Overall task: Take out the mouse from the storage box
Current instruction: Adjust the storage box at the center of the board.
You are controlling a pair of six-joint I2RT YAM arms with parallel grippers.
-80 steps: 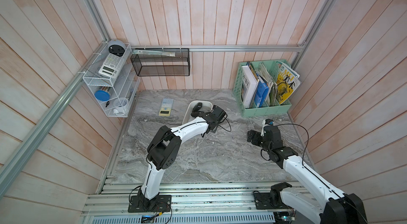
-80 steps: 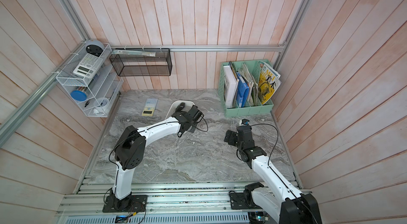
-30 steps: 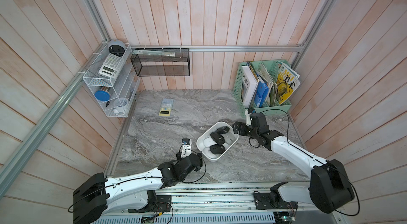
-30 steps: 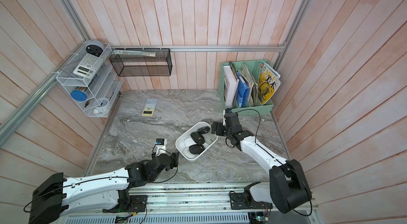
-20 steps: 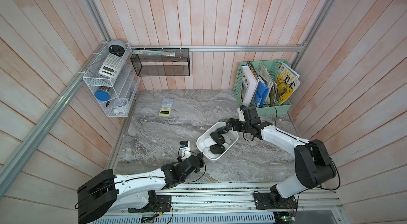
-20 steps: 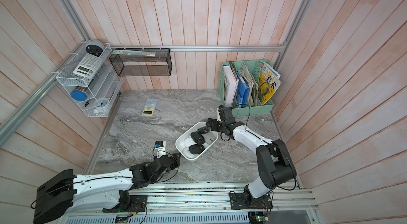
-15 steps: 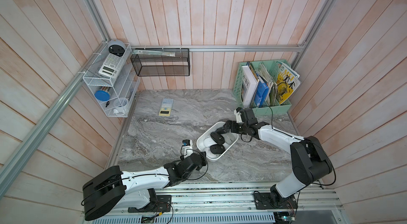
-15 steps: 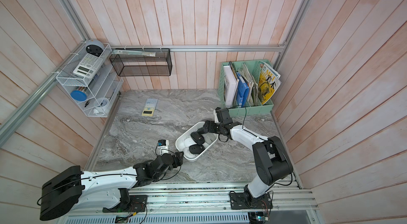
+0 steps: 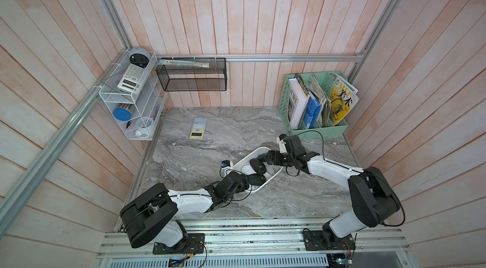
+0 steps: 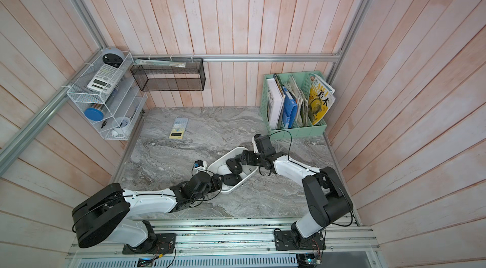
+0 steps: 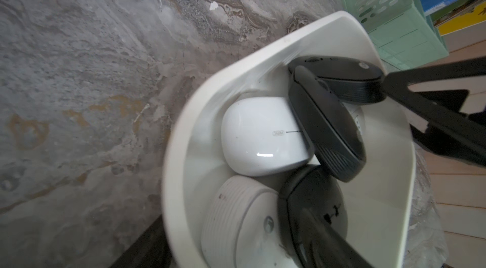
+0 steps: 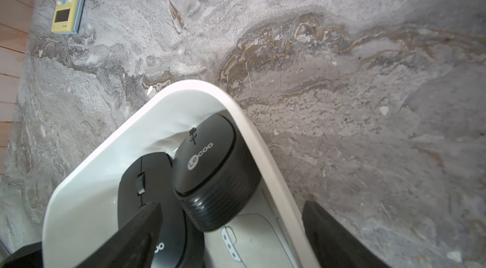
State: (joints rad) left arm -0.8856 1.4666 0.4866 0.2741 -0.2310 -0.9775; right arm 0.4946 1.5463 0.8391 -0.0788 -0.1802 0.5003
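Observation:
The white storage box [image 9: 237,164] [image 10: 214,165] lies slantwise mid-table and holds several mice. In the left wrist view its rim [image 11: 184,122] encloses a smooth white mouse [image 11: 263,135], a ribbed white one [image 11: 236,222] and black ones [image 11: 326,127]. My left gripper [image 9: 245,182] [image 11: 236,251] is open at the near end, one finger outside the wall and one over a black mouse [image 11: 313,214]. My right gripper [image 9: 271,159] [image 12: 231,235] is open at the far end, straddling the wall [image 12: 263,153] and a ribbed black mouse [image 12: 210,172].
A yellow calculator [image 9: 198,128] [image 12: 67,3] lies at the table's back left. The mint-green file holder [image 9: 315,127] [image 11: 394,16] stands at the back right, close behind the right wrist. A white wire shelf [image 9: 131,101] and a black mesh basket [image 9: 192,74] hang on the walls.
My left gripper has come back to the box's near end. My right gripper has pushed further over the far end. The box has come nearer to me.

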